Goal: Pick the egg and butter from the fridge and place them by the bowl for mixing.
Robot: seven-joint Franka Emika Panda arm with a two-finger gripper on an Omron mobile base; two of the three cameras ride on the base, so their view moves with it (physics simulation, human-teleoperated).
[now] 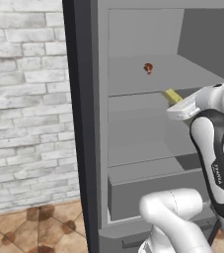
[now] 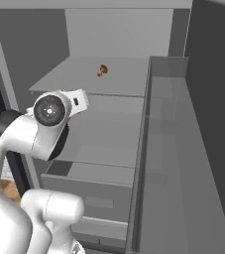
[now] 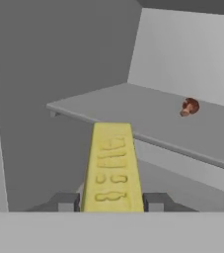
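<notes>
The fridge stands open in front of me, with flat grey shelves. A small reddish-brown mushroom lies alone toward the back of the upper shelf. My gripper is shut on the butter, a yellow stick that points out past the fingertips toward the shelf's front edge. The stick hangs in the air just in front of and slightly below that edge, to the mushroom's near left. The bowl is out of view.
The fridge's dark door edge stands upright at the left, with a white brick wall and brown floor tiles beyond it. A lower drawer sits under the shelves. A grey side wall closes the right.
</notes>
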